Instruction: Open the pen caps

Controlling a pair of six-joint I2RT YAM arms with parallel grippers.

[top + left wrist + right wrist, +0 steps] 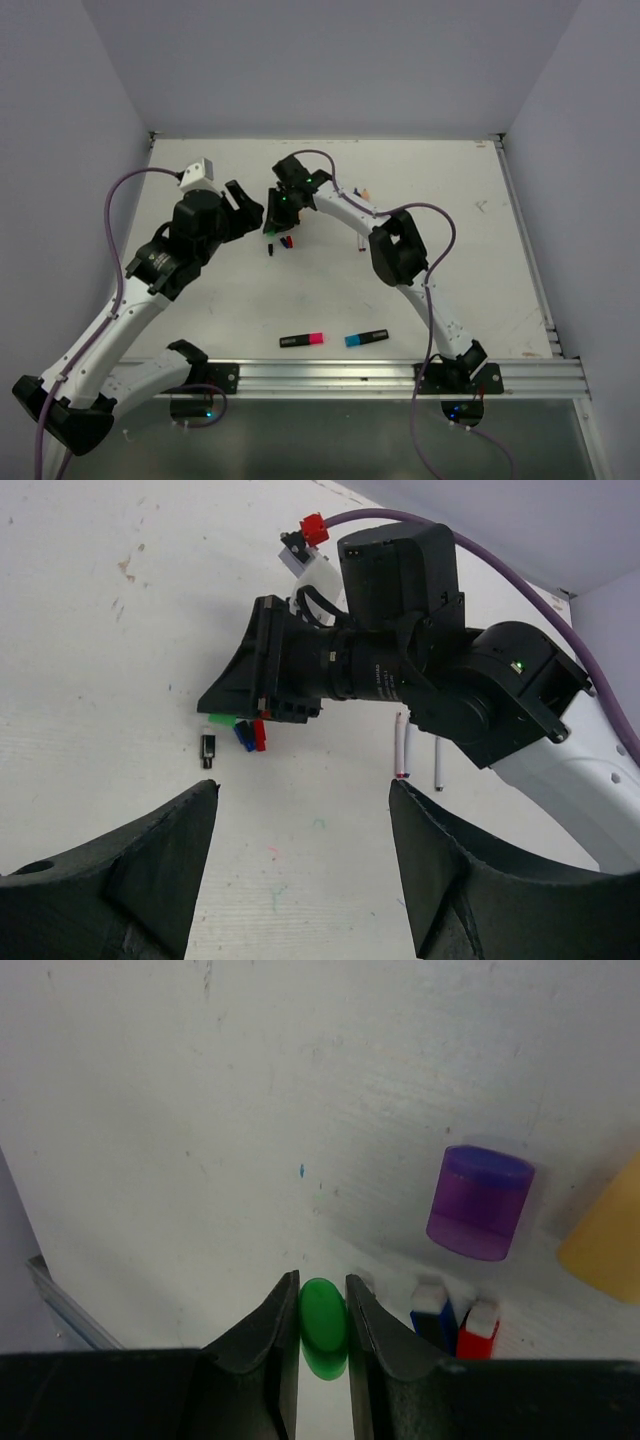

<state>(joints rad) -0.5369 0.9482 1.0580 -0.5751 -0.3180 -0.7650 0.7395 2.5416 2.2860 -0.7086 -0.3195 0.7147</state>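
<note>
Right end effector (321, 1295) pinches green cap (322, 1325) near upright purple cap (480, 1203)

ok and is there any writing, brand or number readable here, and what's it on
None can be read in any view.
Faint pale marks, maybe print, on the right arm's black wrist: too blurred to read.
Any print on the pink highlighter and the blue highlighter: too small to read.
No lettering shows on the green cap or the purple cap.
</note>
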